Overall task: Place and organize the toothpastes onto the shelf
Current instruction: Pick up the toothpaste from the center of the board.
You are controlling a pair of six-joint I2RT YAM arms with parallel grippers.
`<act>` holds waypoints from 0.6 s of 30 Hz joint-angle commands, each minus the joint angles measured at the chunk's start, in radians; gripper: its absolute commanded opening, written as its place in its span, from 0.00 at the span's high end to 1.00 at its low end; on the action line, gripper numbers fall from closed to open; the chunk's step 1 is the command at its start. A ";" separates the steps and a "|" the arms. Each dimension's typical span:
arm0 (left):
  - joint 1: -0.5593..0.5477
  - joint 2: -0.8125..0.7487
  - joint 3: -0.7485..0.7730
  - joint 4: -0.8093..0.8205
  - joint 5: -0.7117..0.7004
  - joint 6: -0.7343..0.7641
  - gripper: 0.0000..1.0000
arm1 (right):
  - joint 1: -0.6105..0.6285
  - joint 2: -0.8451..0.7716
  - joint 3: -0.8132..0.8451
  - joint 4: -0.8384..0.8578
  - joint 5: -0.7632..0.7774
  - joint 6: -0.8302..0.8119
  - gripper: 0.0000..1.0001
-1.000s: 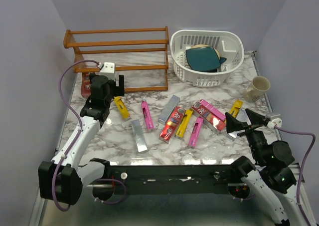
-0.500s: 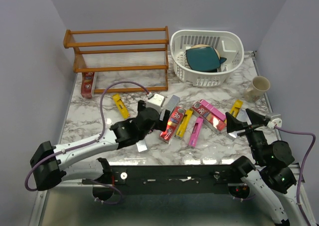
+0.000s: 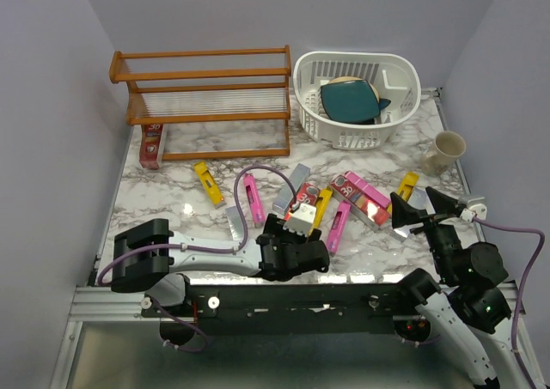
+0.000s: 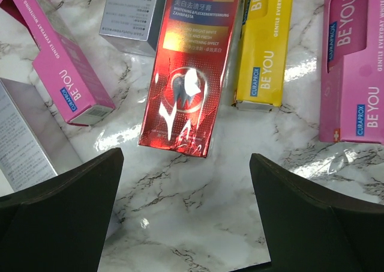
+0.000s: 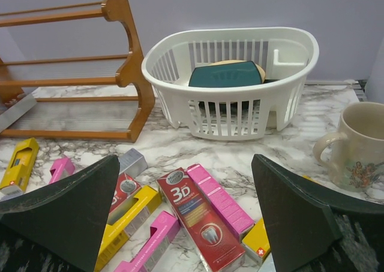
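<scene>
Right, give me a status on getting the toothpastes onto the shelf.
Done: at most one red carton, lying at the left end of the orange-brown wooden shelf's bottom tier; the tiers above look bare. In hand: nothing. The left claw hangs open over a red foil carton; the right claw is open near the table's right edge. Left: the other cartons, pink, yellow, silver and red, loose on the marble table.

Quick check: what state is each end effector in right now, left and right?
Left end effector: open, empty, aimed at the glossy red cardboard toothpaste carton.
Right end effector: open, holding nothing.
</scene>
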 commanded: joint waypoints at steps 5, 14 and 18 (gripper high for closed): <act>0.036 -0.018 -0.079 0.096 0.016 -0.038 0.01 | 0.005 -0.285 0.014 -0.003 0.030 -0.021 0.00; 0.143 -0.064 -0.191 0.319 0.203 0.120 0.03 | 0.005 -0.287 0.013 -0.002 0.033 -0.022 0.00; 0.167 -0.055 -0.211 0.382 0.237 0.145 0.05 | 0.005 -0.287 0.011 0.000 0.035 -0.021 0.00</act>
